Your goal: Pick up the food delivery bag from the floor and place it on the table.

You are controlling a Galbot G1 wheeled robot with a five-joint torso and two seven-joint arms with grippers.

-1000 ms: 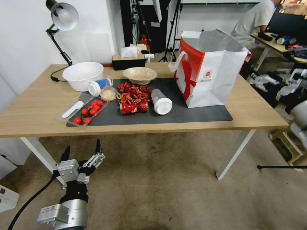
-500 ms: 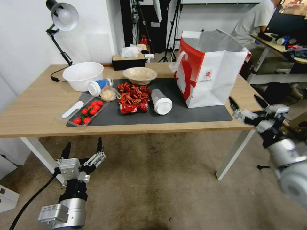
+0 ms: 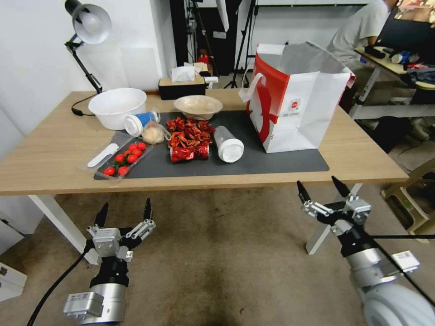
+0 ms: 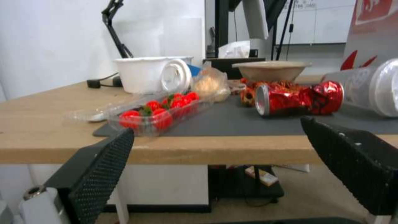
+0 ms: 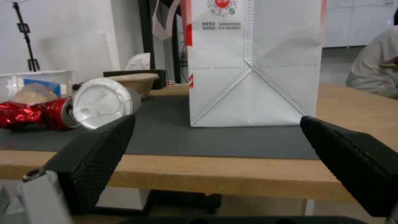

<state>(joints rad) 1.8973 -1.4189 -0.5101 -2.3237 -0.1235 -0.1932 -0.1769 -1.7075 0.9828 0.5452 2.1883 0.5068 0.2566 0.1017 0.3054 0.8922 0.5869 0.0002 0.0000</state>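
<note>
Food delivery bag (image 3: 294, 102) upright on table (image 3: 54, 154), mouth up

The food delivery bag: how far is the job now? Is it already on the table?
Done: the food delivery bag stands upright on the dark mat of the table, none of it on the floor. In hand: nothing; the left gripper and right gripper are open and empty, in front of the table's near edge. Left: nothing visible.

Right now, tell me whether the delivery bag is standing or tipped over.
Standing upright: the food delivery bag rests flat-bottomed on the dark mat, mouth open upward.
</note>
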